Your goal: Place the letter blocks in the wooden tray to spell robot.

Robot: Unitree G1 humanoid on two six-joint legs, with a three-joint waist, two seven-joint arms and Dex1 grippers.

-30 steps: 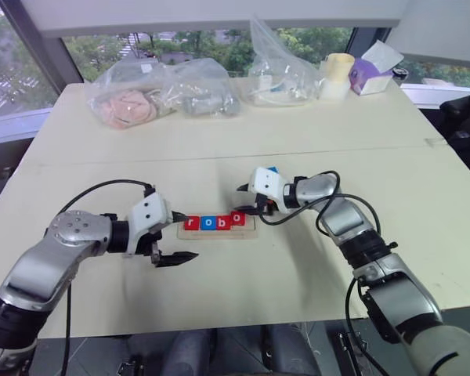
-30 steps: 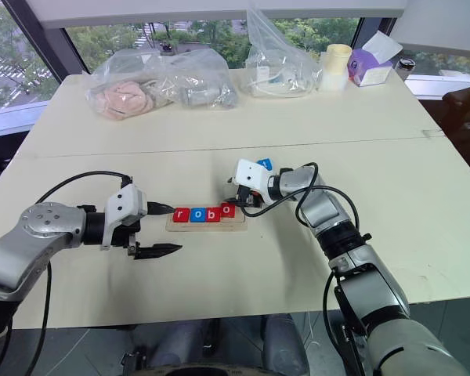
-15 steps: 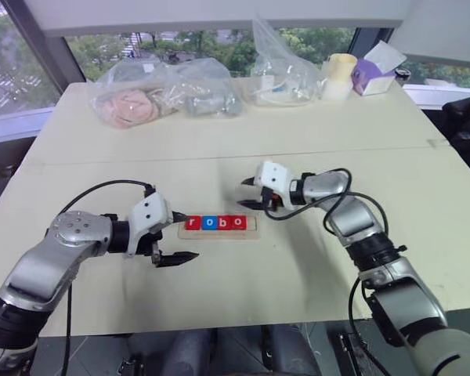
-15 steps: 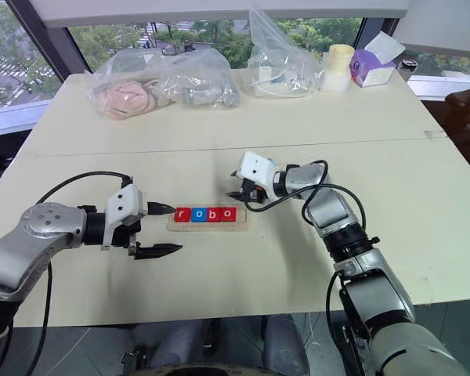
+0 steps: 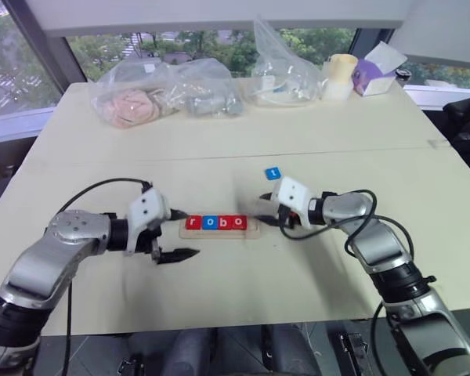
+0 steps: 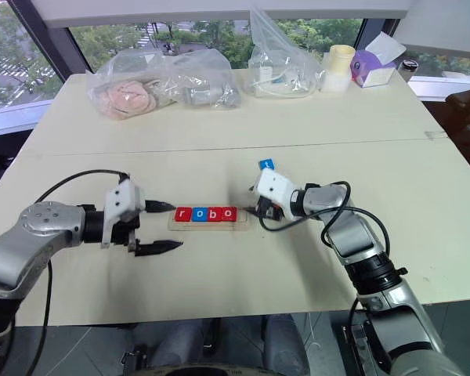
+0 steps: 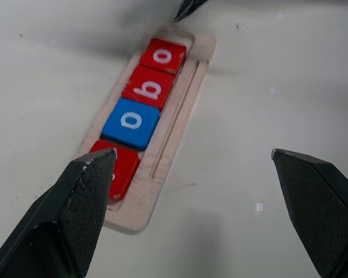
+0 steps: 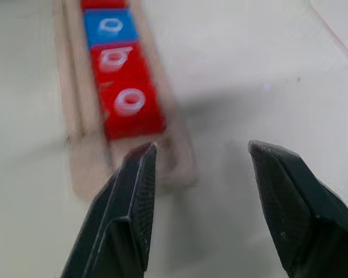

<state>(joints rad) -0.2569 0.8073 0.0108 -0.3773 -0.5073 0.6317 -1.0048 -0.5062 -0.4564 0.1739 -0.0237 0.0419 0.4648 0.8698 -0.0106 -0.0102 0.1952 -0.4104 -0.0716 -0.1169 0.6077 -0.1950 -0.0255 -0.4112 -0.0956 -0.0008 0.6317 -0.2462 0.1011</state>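
Note:
The wooden tray (image 5: 253, 227) lies mid-table with several letter blocks in its recess: red r (image 5: 191, 222), blue o (image 5: 210, 222), red b (image 5: 224, 222), red o (image 5: 237, 222). The space at the tray's right end is bare. A blue t block (image 5: 273, 173) lies flat on the table behind and to the right of the tray. My left gripper (image 5: 189, 233) is open at the tray's left end, its fingers (image 7: 87, 191) wide apart and empty. My right gripper (image 5: 264, 210) is open and empty just off the tray's right end, its fingertips (image 8: 140, 174) astride that end.
Clear plastic bags (image 5: 160, 94) with soft items, another bag (image 5: 278, 74), a cream roll (image 5: 337, 76) and a purple tissue box (image 5: 374, 74) line the table's far edge. A seam (image 5: 102, 162) crosses the table behind the tray.
The second red o, tilted at the right gripper's fingers a second ago, now lies flat in the tray. My right gripper drew back to the right, uncovering the blue t. The left stayed put.

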